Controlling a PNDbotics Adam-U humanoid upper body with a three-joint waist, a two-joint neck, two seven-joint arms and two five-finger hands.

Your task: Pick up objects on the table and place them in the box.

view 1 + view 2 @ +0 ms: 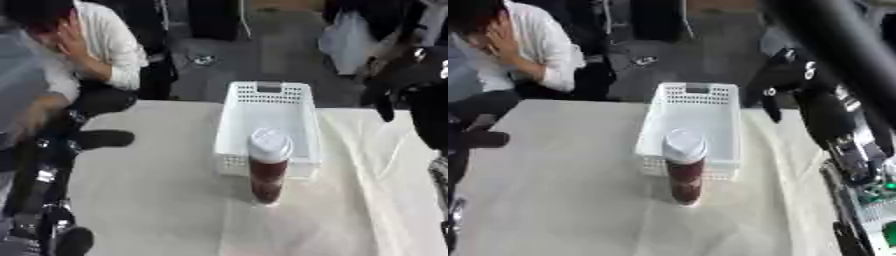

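I see the cup (268, 167) upright on the tabletop (149, 200), just in front of the near wall of the white box (267, 95). My right hand (776, 82) hangs to the right of the box, fingers (772, 110) drooping, relaxed, holding nothing, well apart from the cup. I judge the cup light, smooth, top-heavy, with a lid; I would take it around the middle.

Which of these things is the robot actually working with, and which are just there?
Part of the job:
- tall dark-red canister with white lid, upright on the table
- white basket behind it
- right hand, raised beside the basket

Just there:
- white tablecloth
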